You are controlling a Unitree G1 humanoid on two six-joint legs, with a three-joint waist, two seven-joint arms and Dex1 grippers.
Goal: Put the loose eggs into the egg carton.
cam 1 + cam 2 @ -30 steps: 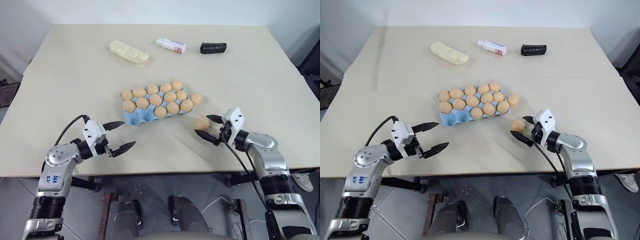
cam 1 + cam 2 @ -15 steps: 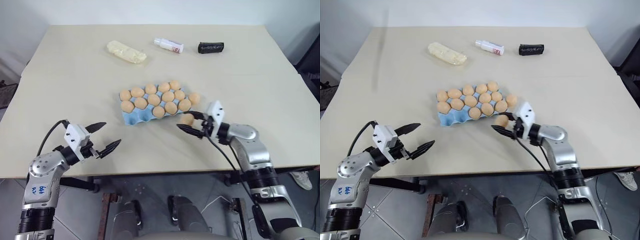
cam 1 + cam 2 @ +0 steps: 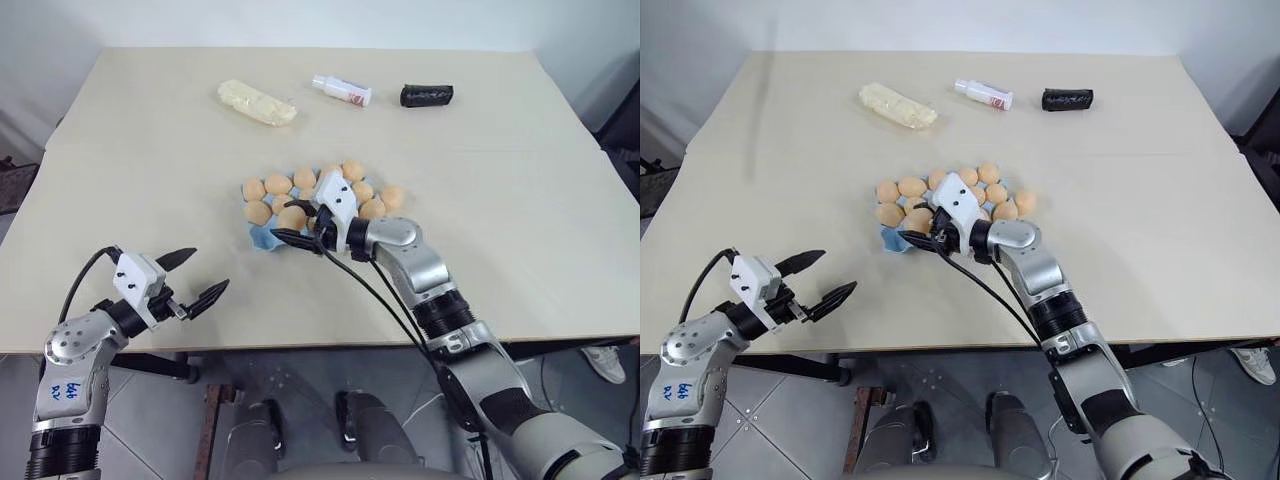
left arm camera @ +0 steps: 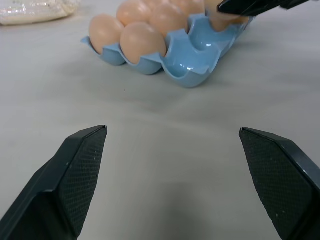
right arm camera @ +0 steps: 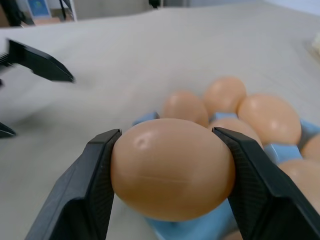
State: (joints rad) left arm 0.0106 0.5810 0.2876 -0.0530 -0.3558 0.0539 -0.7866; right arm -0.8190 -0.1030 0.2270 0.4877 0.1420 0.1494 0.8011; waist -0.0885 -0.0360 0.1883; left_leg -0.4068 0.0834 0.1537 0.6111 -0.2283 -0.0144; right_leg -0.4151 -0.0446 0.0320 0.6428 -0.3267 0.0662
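The right pincer (image 3: 297, 222) pinches one smooth tan-orange egg (image 5: 172, 167) over the near-left end of the light blue egg carton (image 4: 192, 47). The step in hand is placing; next it likely must lower the egg into an empty cup and release. The left pincer (image 3: 192, 275) hangs spread, well short of the carton.

Between the right hand's (image 5: 170, 170) black fingers (image 5: 97, 185) sat a tan-orange egg (image 5: 172, 167); beyond it, the carton (image 4: 192, 55) was light blue.
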